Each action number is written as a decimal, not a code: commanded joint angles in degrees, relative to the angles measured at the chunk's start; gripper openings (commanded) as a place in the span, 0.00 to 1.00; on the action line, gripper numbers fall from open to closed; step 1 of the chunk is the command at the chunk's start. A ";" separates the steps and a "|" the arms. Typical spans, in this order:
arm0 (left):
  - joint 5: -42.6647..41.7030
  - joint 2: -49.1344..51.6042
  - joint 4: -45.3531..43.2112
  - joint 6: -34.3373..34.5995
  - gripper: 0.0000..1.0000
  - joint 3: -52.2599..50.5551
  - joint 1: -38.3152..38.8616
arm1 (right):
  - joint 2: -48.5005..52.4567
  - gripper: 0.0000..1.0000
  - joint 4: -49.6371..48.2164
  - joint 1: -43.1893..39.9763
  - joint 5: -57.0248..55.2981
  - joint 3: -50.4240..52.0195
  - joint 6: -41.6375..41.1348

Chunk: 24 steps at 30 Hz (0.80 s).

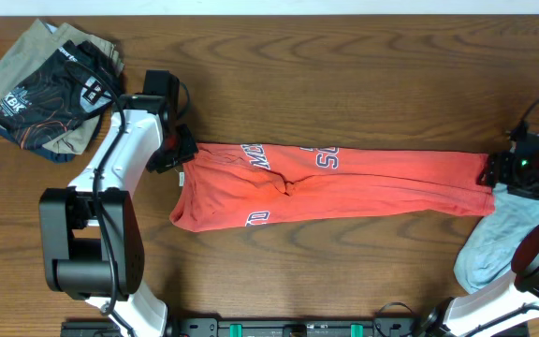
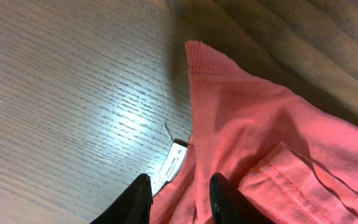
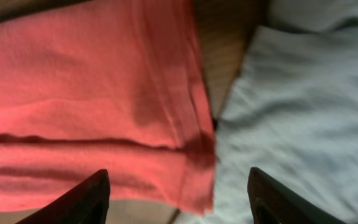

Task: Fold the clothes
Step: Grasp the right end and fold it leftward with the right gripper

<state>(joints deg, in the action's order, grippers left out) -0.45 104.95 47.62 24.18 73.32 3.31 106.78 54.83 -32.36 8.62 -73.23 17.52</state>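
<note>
Left gripper (image 2: 180,198) jaws slightly apart over T-shirt (image 1: 344,183) collar; white tag (image 2: 173,163) print unreadable. Right gripper (image 3: 178,182) wide apart over T-shirt hem and blue-grey garment (image 1: 503,239) at table (image 1: 344,65) right edge. T-shirt spans mid-table as a strip, lettering half-folded; far-left corner pile (image 1: 50,89) reads "KBK".

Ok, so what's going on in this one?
A coral-red T-shirt lies as a long folded strip across the table. The left gripper is at its collar end, the right gripper at its hem, both open with no cloth held. A pale blue-grey garment lies by the hem; a pile of other clothes sits in the far left corner.
</note>
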 commanded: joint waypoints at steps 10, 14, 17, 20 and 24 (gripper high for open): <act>-0.81 -1.03 1.55 0.15 0.33 0.59 -0.13 | 0.22 0.69 -16.70 -0.59 5.42 9.90 4.22; -0.81 -1.03 1.79 0.15 0.33 0.57 -0.13 | 0.22 0.69 -18.51 -0.59 7.06 11.56 4.44; -0.81 -1.03 1.77 0.15 0.33 0.59 -0.13 | 0.22 0.64 -18.84 -0.59 8.39 11.91 4.44; -0.81 -1.03 1.79 0.15 0.33 0.59 -0.13 | 0.22 0.31 -18.49 -0.59 8.35 11.91 4.42; -0.81 -1.03 1.84 0.15 0.33 0.57 -0.13 | 0.22 0.01 -18.47 -0.59 8.09 11.89 3.48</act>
<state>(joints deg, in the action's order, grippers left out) -1.30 104.92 49.10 24.21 73.32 3.31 106.76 36.34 -32.34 15.99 -61.84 21.47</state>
